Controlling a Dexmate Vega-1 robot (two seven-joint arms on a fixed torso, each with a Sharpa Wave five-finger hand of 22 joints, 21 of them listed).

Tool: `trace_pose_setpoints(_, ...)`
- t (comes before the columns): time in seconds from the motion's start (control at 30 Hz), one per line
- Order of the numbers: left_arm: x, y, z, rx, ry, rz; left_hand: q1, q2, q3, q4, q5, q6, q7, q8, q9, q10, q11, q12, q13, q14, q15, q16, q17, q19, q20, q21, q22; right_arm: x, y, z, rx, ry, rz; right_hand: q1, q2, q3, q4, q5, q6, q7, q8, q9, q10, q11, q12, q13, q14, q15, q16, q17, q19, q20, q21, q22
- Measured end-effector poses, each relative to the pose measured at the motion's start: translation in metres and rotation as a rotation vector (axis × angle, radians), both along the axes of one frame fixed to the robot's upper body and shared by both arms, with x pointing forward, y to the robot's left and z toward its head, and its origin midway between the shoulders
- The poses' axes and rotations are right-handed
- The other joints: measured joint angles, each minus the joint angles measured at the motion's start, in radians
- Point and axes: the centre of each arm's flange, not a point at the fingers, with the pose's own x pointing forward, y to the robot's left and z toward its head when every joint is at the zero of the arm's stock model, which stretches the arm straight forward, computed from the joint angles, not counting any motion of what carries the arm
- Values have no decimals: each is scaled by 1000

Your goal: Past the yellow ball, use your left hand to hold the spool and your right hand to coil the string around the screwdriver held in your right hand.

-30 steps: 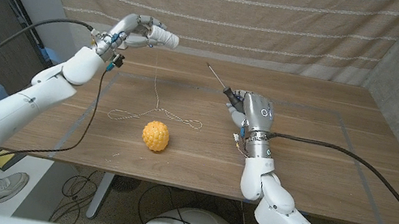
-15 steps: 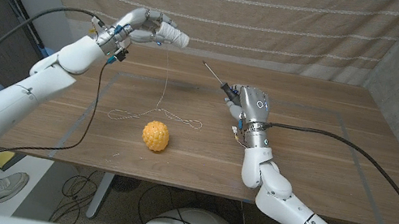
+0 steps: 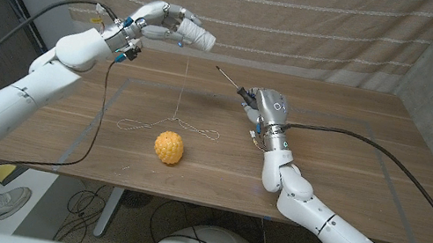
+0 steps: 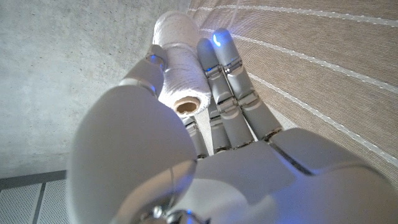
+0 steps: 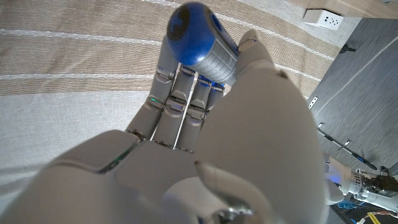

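Beige striped fabric hangs behind a brown wooden table (image 3: 326, 159), and a bumpy yellow ball (image 3: 168, 146) sits on its near-left part. Beyond the ball, thin pale string (image 3: 180, 97) lies in loose loops on the wood, and one strand climbs almost straight up from them to a white cylindrical spool of string (image 3: 202, 38). The left hand (image 3: 165, 25) grasps that spool in the air over the table's far edge; the left wrist view shows the spool (image 4: 180, 68) clamped between the thumb and the long fingers (image 4: 231, 81), with its hollow core end facing the camera. Holding it high and end-out likely lets the string pay off freely while keeping the strand taut enough to catch.

To the right of the strand and apart from it, the right hand (image 3: 267, 111) is clenched around a screwdriver with a blue and grey handle (image 5: 202, 45) and a slim metal shaft (image 3: 228, 79). In the head view the shaft points up and to the far left, toward the hanging string. That tilt probably presents bare shaft as a post for winding. No string is visible on the shaft, so the coiling looks not yet begun. The next move would call for bringing the shaft against the strand and circling it, and a slack strand could slip off the smooth metal.
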Motion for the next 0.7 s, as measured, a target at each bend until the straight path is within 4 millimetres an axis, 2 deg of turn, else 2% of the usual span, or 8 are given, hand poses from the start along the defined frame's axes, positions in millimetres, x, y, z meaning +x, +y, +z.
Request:
trace_pose_setpoints(0.33, -1, -15, 12, 1, -12, -46, 1, -1, -1, 1, -2, 0, 0, -7, 0, 0, 0, -8, 19, 4, 0, -4, -6, 0, 0, 8, -5, -5, 12, 4, -36, -39, 64, 0, 0, 0, 0, -1, 0, 0, -1, 0, 0, 0, -8, 3, 0, 0, -1, 0, -9, 2, 8, -9)
trace_pose_setpoints(0.7, 11, -28, 20, -38, -41, -38, 1, -1, -2, 2, 0, 0, 0, -7, 0, 1, -1, -12, 20, 6, -4, -11, -14, 0, 1, 18, -5, -28, 32, 8, -118, -131, 163, 0, 0, 0, 0, 0, 16, 2, -9, 0, 7, -7, -13, 10, 2, 1, -5, 0, -10, 0, 20, -19)
